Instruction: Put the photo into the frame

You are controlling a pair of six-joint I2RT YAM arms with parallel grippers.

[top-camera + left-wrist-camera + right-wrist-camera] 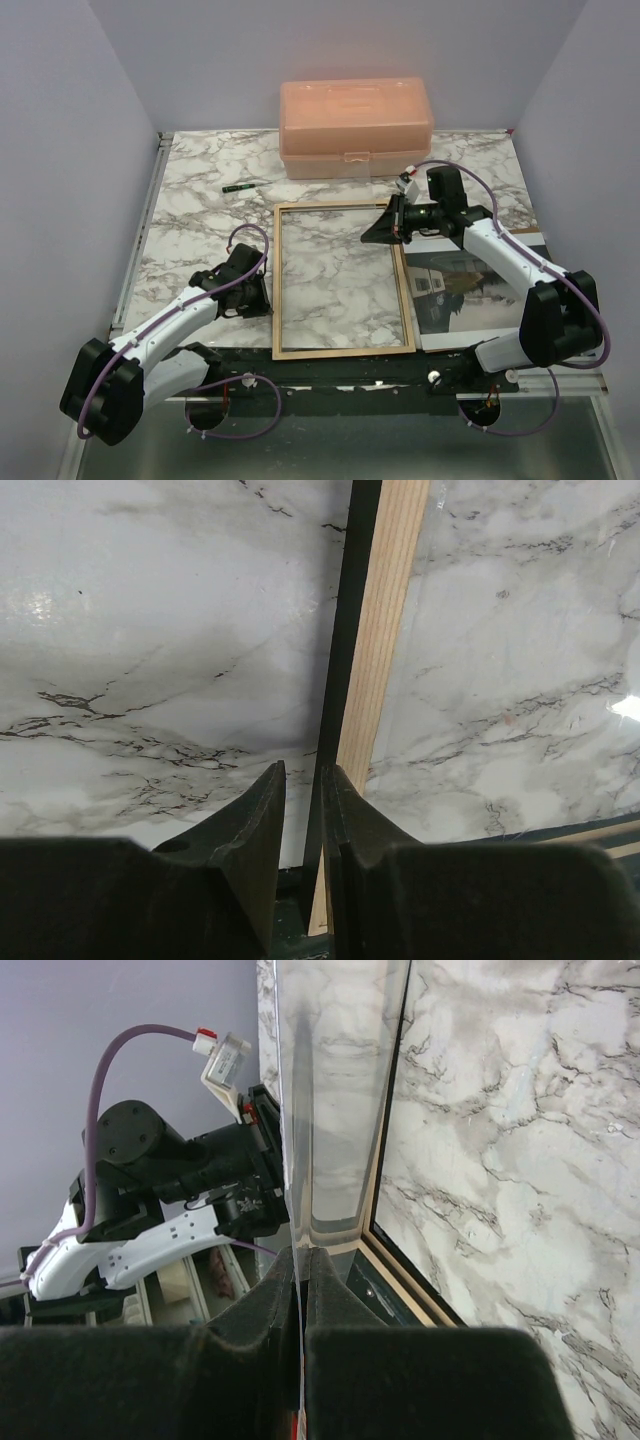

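Note:
The frame [277, 290] lies flat mid-table, light wood back up, marble showing through it. My left gripper [264, 297] is at its left rail. In the left wrist view the gripper [303, 775] is narrowly open astride the rail's black outer edge [345, 630], one finger over the wood. My right gripper [384, 229] is at the frame's upper right rail. In the right wrist view it [300, 1260] is shut on the thin clear pane [330, 1110], which stands on edge above the frame's rail [405, 1285]. The photo [462, 285] lies picture up to the right, partly under the right arm.
A peach plastic box [355, 128] stands at the back, just beyond the frame. A small dark pen [238, 187] lies at the back left. A black strip [350, 366] runs along the near edge. Purple walls close in the sides.

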